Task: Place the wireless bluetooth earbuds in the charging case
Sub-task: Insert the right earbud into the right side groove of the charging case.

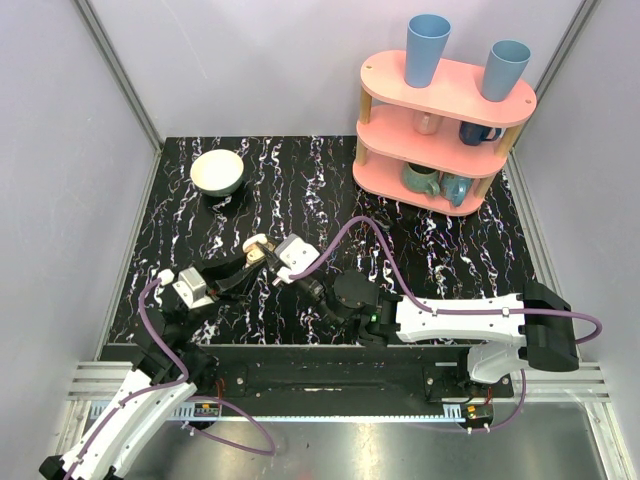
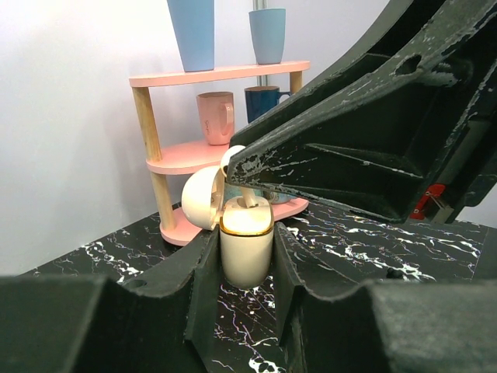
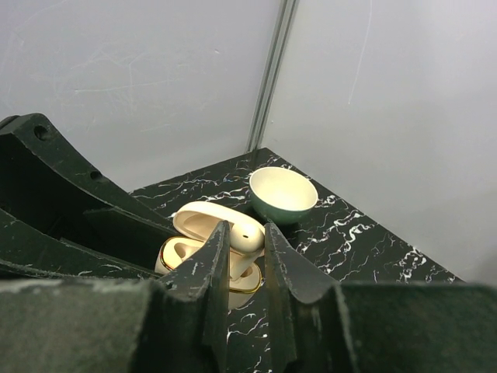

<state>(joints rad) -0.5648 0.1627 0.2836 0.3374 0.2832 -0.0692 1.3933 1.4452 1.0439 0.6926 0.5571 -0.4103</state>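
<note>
The charging case (image 2: 247,252) is a cream body with a gold rim, standing upright off the table between my left gripper's (image 2: 246,247) fingers, which are shut on it. Its lid (image 2: 200,198) hangs open to the left. One cream earbud (image 3: 251,233) sits pinched between my right gripper's (image 3: 247,231) fingers, right over the open case (image 3: 183,255), its stem pointing down into the right-hand slot. From above, the case (image 1: 258,244) is mid-table, with the left gripper (image 1: 252,257) and the right gripper (image 1: 276,262) meeting at it. Only this earbud shows.
A cream bowl (image 1: 218,172) with a dark green outside stands at the back left, just behind the case in the right wrist view (image 3: 283,194). A pink three-tier shelf (image 1: 440,130) with cups and mugs fills the back right. Grey walls enclose the black marbled table (image 1: 420,250).
</note>
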